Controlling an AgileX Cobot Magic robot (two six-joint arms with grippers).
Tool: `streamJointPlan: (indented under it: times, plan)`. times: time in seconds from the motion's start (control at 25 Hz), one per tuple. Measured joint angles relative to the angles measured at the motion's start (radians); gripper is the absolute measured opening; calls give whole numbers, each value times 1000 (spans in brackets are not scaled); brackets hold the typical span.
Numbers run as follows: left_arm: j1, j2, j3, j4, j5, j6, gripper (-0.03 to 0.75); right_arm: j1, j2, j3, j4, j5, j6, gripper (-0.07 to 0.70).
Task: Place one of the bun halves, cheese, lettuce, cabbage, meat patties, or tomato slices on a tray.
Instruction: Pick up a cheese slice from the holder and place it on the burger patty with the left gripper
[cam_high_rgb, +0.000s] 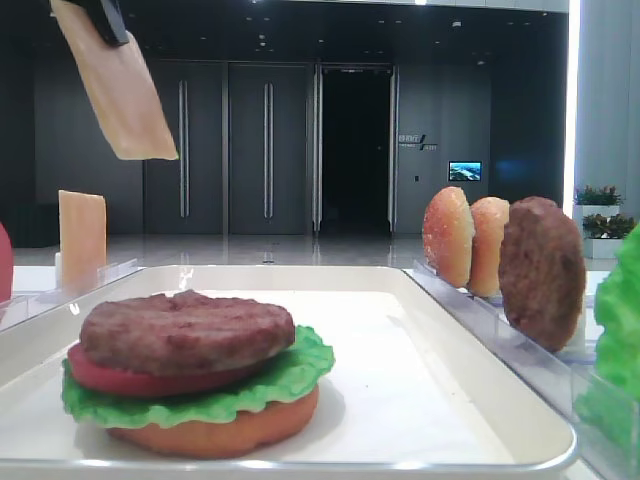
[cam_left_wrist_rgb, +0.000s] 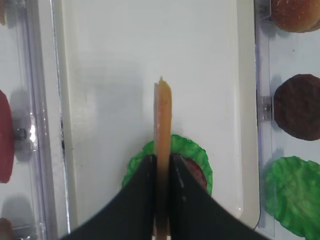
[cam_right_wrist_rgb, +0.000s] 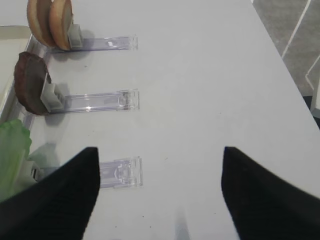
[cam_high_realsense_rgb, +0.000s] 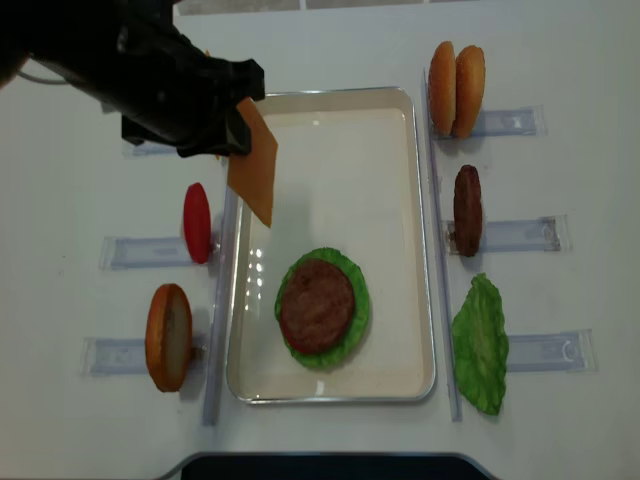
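My left gripper (cam_left_wrist_rgb: 162, 157) is shut on a pale orange cheese slice (cam_left_wrist_rgb: 162, 117), seen edge-on between the black fingers. From above, the cheese (cam_high_realsense_rgb: 255, 172) hangs tilted over the left rim of the white tray (cam_high_realsense_rgb: 395, 150), below the gripper (cam_high_realsense_rgb: 226, 138). On the tray sits a stack (cam_high_realsense_rgb: 322, 305): bun half, lettuce (cam_high_rgb: 290, 375), tomato slice and a meat patty (cam_high_rgb: 185, 330) on top. The held cheese (cam_high_rgb: 125, 95) is high and to the left of that stack. My right gripper (cam_right_wrist_rgb: 159, 150) stands open over bare table, holding nothing.
Clear racks flank the tray. On the right stand two bun halves (cam_high_realsense_rgb: 456, 75), a patty (cam_high_realsense_rgb: 467, 210) and a lettuce leaf (cam_high_realsense_rgb: 481, 343). On the left stand a tomato slice (cam_high_realsense_rgb: 197, 222), a bun half (cam_high_realsense_rgb: 168, 337) and a second cheese slice (cam_high_rgb: 82, 240).
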Motion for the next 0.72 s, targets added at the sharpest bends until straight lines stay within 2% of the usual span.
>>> streamJointPlan:
  times: [0.2,0.72]
  plan:
    - [0,-45,73,-110,-51,82,34,0,0,0,0,0,0,515]
    - [0,-58,205,-434,-124,362,34,0,0,0,0,1,0,515]
